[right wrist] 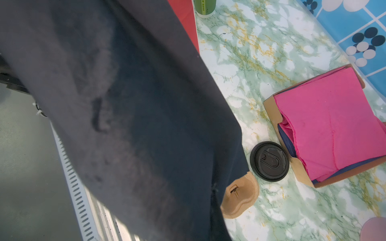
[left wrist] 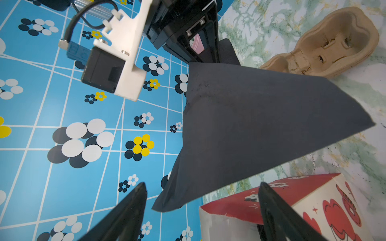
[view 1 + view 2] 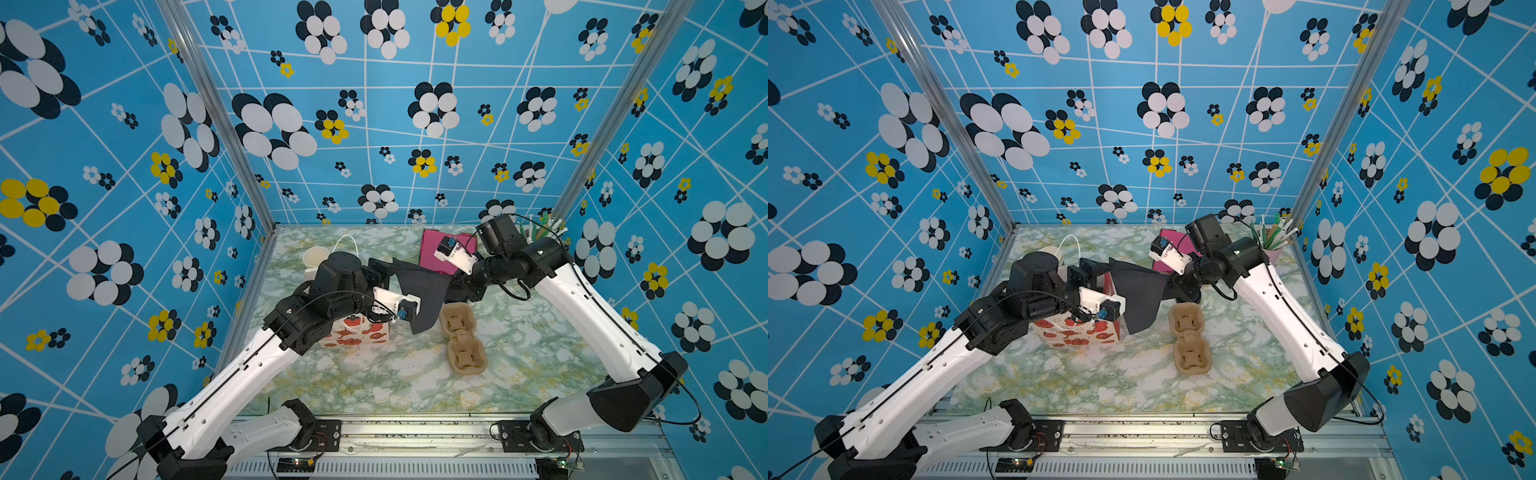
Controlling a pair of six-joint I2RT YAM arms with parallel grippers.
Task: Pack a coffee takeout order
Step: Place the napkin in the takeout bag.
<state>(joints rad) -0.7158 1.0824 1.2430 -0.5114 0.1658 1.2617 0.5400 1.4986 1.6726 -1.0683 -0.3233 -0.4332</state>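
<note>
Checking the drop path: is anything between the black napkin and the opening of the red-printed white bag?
Only the open left pincer: one finger sits by the rim of the white paper bag with red drawings. The black square paper napkin, clamped in the right pincer, hangs beside that opening.

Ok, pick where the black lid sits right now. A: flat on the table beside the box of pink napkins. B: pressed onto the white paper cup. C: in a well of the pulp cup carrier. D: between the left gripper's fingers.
A: the right wrist view shows the black lid lying flat on the marble table, right beside the cardboard box of pink napkins, with nothing gripping it.
</note>
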